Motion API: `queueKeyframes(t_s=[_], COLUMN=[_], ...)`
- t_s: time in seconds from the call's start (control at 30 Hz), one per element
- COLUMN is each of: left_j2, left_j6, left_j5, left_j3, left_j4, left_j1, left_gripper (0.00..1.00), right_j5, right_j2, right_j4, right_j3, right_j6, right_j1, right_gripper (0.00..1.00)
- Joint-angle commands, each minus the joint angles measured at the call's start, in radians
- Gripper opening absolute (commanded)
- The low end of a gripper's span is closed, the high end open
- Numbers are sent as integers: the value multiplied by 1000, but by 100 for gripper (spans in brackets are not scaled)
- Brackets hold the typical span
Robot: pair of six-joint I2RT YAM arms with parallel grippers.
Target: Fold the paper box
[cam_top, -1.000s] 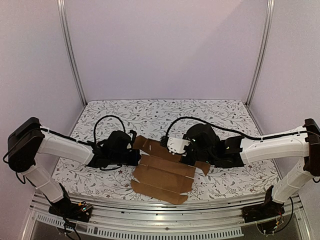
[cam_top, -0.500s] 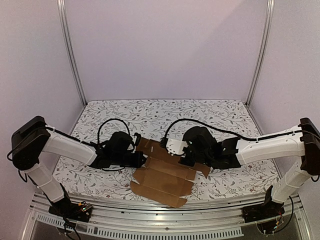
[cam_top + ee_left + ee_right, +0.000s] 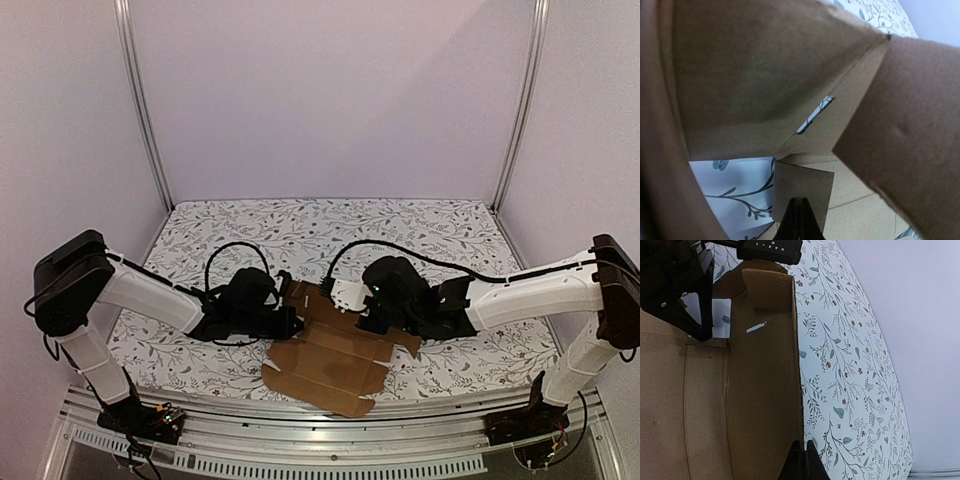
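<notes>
The paper box point(image 3: 328, 362) is a brown die-cut sheet lying mostly flat at the table's near middle, its far panel raised. My right gripper point(image 3: 366, 316) is shut on the raised panel's edge; in the right wrist view that edge point(image 3: 799, 390) runs straight between its fingertips point(image 3: 805, 452). My left gripper point(image 3: 291, 320) is at the sheet's far left corner. In the left wrist view its fingers point(image 3: 799, 217) are pressed together, tips against a small flap point(image 3: 807, 182), with the slotted panel point(image 3: 755, 75) standing over it. The left gripper also shows in the right wrist view point(image 3: 687, 295).
The floral table cover point(image 3: 330, 225) stretches behind the box to the back wall. Metal posts point(image 3: 140, 110) stand at the back corners. The table's metal front rail point(image 3: 330, 425) runs just below the sheet's near edge. Black cables point(image 3: 420, 255) loop over both arms.
My left gripper has slid right, in against the sheet's far left corner. My right gripper has stayed in place at the panel. The far panel stands a little more upright.
</notes>
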Motion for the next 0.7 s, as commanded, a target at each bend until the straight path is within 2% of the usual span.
queueKeyframes(t_s=[0.0, 0.2, 0.47, 0.67], left_j2=[32, -7, -169, -287], left_j6=[-12, 7, 97, 147], left_j5=[2, -24, -130, -139], left_j3=[28, 28, 41, 37], left_j4=[19, -27, -207, -321], left_j1=[-26, -28, -25, -22], left_gripper=[0, 0, 0, 0], right_j5=[10, 16, 20, 25], right_j2=[12, 6, 1, 6], right_j4=[9, 0, -5, -7], right_j3=[25, 19, 17, 13], right_j6=[25, 21, -7, -64], right_j1=[12, 11, 12, 12], right_gripper=[0, 0, 0, 0])
